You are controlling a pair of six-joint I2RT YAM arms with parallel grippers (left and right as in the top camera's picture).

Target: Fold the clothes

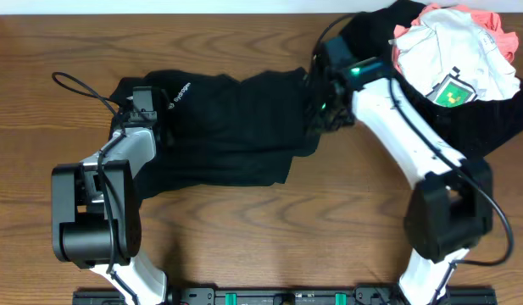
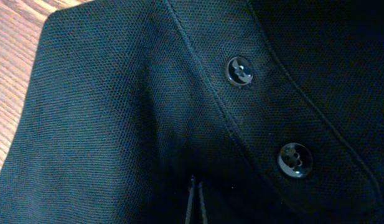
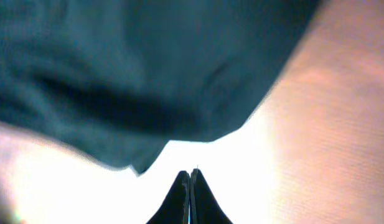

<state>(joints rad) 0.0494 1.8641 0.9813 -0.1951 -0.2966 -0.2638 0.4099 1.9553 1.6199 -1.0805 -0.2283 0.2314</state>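
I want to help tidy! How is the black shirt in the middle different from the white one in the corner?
The black shirt lies spread out on the table; the white garment sits crumpled on a pile. The black shirt is dark with white lettering; the white garment has a green patch. Both lie on the same table.

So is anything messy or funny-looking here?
Yes. The black shirt lies rumpled on the table, its bottom edge stepped and uneven. In the far right corner a white shirt and a pink one sit crumpled in a heap on dark clothes.
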